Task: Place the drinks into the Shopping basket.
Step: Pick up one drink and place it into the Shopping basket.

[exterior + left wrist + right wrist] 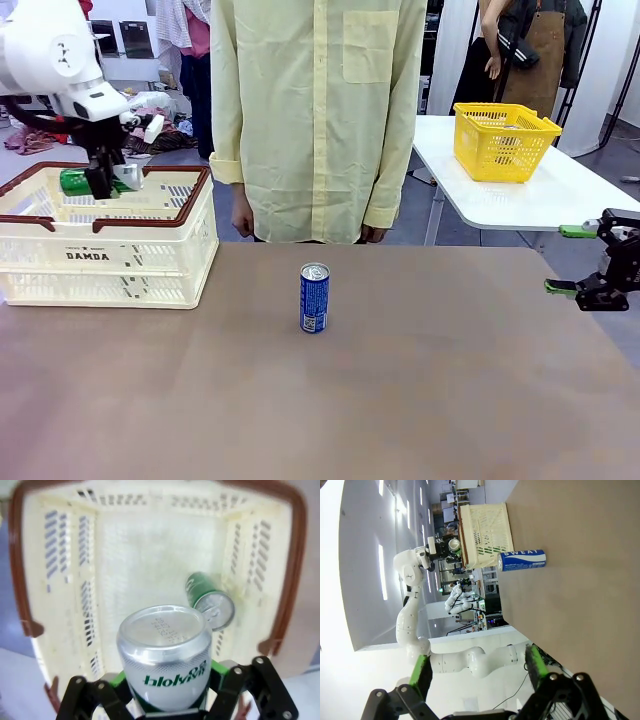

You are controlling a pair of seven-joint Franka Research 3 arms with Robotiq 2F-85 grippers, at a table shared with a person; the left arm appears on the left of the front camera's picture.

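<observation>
"DAMDA" on the cream basket (150,262), "SWEAT" on the blue can (522,560) — green lettering on the silver can (165,665) illegible

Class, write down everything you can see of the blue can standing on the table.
The blue can is slim and looks like metal, with a silver top end carrying a pull tab. Its side has white print, which reads "SWEAT" in the right wrist view, and a small pale patch near the base. It stands upright near the middle of the brown table, in front of the person. Only the table touches it, and it stands well apart from the cream basket.
</observation>
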